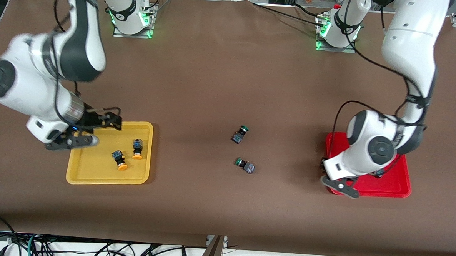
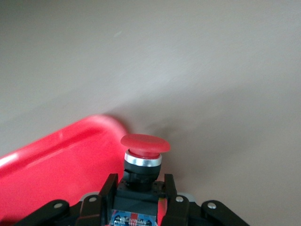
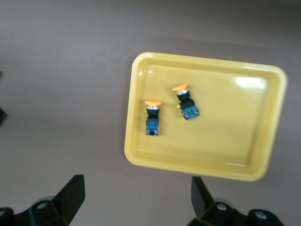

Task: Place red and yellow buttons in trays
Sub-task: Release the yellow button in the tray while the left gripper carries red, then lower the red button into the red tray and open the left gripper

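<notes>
Brown cloth covers the table. At the right arm's end, the yellow tray holds both yellow buttons, so that half looks done; the right gripper hangs over its edge, fingers spread and empty. At the left arm's end, the left gripper pinches a red button by its body over the corner of the red tray. The other red button lies in that tray. Two green buttons lie mid-table.
</notes>
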